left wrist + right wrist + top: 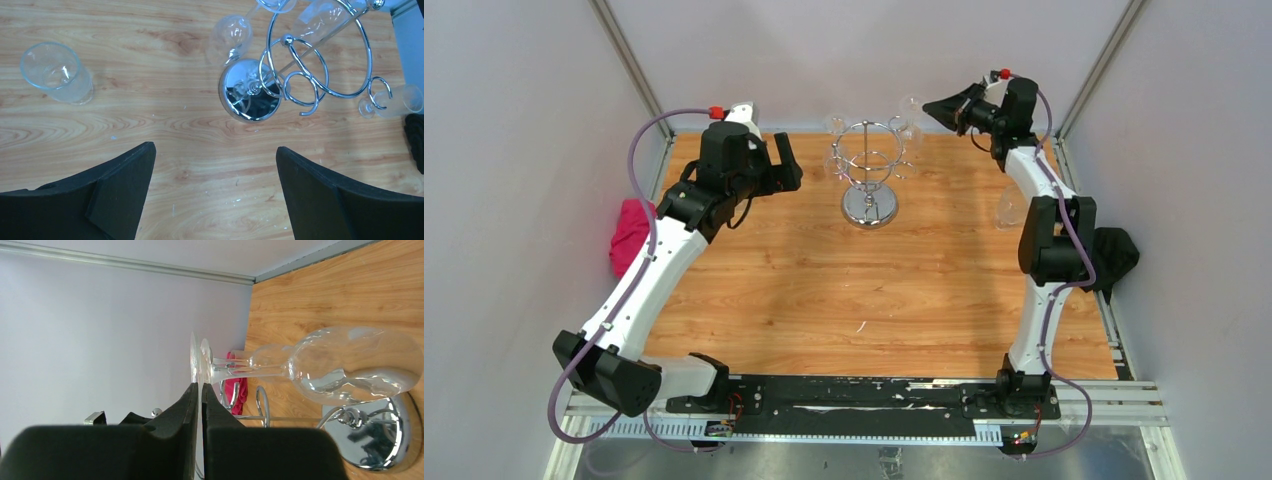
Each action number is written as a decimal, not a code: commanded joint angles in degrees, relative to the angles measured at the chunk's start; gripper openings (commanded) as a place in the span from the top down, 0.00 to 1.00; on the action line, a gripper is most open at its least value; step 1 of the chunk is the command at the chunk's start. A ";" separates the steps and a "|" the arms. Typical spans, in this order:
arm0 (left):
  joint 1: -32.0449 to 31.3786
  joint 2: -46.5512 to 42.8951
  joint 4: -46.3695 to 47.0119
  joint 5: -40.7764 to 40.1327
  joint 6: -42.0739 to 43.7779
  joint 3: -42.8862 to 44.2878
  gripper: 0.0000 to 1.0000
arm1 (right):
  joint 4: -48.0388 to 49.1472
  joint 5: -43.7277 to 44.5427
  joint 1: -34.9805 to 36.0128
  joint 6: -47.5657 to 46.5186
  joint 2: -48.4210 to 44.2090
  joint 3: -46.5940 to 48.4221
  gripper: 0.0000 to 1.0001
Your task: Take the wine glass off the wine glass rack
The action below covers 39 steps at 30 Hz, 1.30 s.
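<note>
The chrome wine glass rack (870, 165) stands at the back middle of the table, on its round mirrored base (249, 95). My right gripper (200, 387) is shut on the rim of the foot of a clear wine glass (350, 365). The glass is upside down with its stem beside the rack's looped hooks (262, 405). I cannot tell whether the stem still rests in a hook. In the top view the right gripper (949, 112) is just right of the rack's ring, with the glass (911, 110) between them. My left gripper (784, 160) is open and empty, left of the rack.
Other clear glasses hang on the rack (230, 35) (395, 100). One glass stands upright on the table (57, 72), by the right arm in the top view (1009, 210). A pink cloth (629, 235) lies at the left edge and a black cloth (1116, 255) at the right. Walls close in on three sides.
</note>
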 commanded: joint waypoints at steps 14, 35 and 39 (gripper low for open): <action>-0.37 -0.46 0.66 0.38 -0.06 -0.36 0.04 | 2.28 -0.43 -8.16 -2.71 -10.49 -8.85 1.00; -0.37 1.97 3.39 2.97 -1.53 -0.29 0.04 | -17.71 -0.85 -9.63 -18.64 -43.75 -29.74 1.00; -0.37 2.49 4.61 4.38 -1.99 -0.57 0.04 | -22.93 0.25 -9.59 -21.56 -49.50 -30.66 1.00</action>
